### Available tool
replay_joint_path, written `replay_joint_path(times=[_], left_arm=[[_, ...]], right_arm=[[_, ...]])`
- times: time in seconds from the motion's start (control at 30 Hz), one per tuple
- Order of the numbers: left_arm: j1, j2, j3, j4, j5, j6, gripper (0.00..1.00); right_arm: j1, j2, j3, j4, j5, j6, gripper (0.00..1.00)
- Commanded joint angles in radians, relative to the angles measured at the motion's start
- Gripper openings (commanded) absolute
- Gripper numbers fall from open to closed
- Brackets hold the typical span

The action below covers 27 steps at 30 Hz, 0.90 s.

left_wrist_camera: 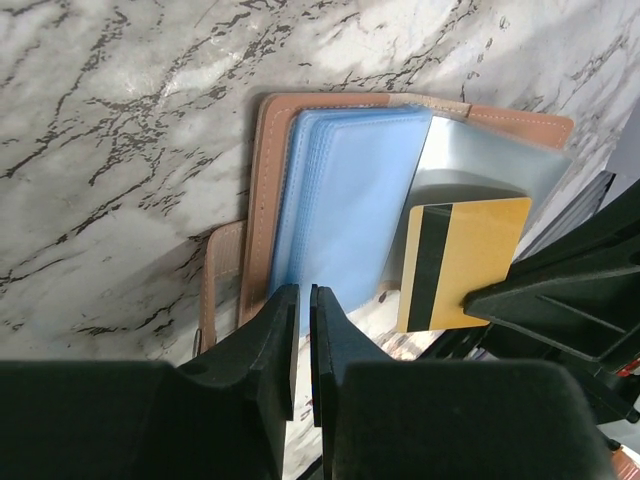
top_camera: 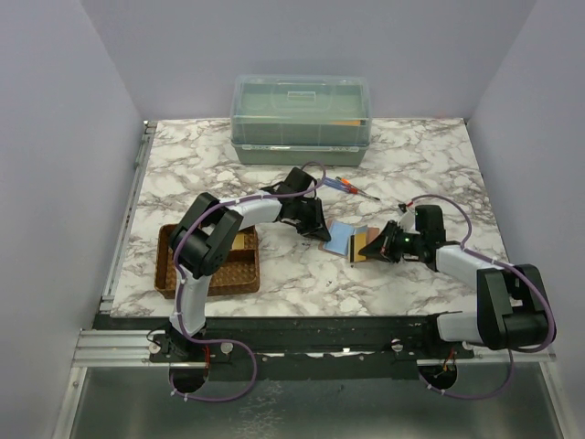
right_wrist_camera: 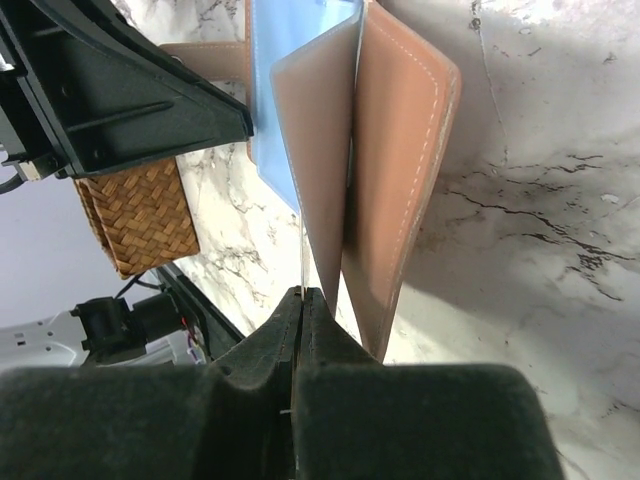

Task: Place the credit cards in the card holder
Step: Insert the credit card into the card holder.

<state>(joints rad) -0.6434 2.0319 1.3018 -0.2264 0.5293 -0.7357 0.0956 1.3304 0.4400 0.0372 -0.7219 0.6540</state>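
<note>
The card holder (left_wrist_camera: 262,200) is seen lying open on the marble-patterned bench (top_camera: 411,155), near its middle and between the two end effectors. It is made of pinkish-tan leather-like material with pale stitching along the rim. A stack of translucent blue plastic sleeves (left_wrist_camera: 345,190) and a clear sleeve are fanned out from its spine, and a narrow strap is seen at its lower left corner. In the right wrist view one cover is raised almost upright, beside a thin tan inner panel.

A gold card (left_wrist_camera: 465,250) with a black magnetic stripe is held at the clear sleeve, its upper edge overlapping that sleeve. The right end effector (right_wrist_camera: 302,295) is closed on this card, which is seen there only edge-on as a thin line. The left end effector (left_wrist_camera: 302,300) is closed to a narrow slit, and the lower edge of the blue sleeves runs into it, so the holder appears to be pinched there.

No other cards can be made out. Any print on the gold card is hidden.

A brown woven tray (top_camera: 174,274) is placed at the near left. A flat tan item in it is partly covered by the left arm and cannot be identified. A clear lidded plastic box (top_camera: 302,119) is set at the far edge, its contents blurred. Two screwdrivers (top_camera: 352,187) lie in front of it.
</note>
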Motion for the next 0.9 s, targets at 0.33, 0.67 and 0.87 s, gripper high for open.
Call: replay_joint_path(times=[0.33, 0.67, 0.87], left_arm=[[-0.001, 0.022, 0.002, -0.027, -0.045, 0.016, 0.14], [-0.001, 0.027, 0.005, -0.034, -0.042, 0.016, 0.14], [-0.001, 0.028, 0.007, -0.034, -0.038, 0.016, 0.14]], right_arm=[[-0.016, 0.044, -0.019, 0.058, -0.034, -0.006, 0.00], [-0.026, 0.037, -0.027, 0.044, -0.026, -0.020, 0.00], [-0.029, 0.078, -0.033, 0.093, -0.054, -0.014, 0.00]])
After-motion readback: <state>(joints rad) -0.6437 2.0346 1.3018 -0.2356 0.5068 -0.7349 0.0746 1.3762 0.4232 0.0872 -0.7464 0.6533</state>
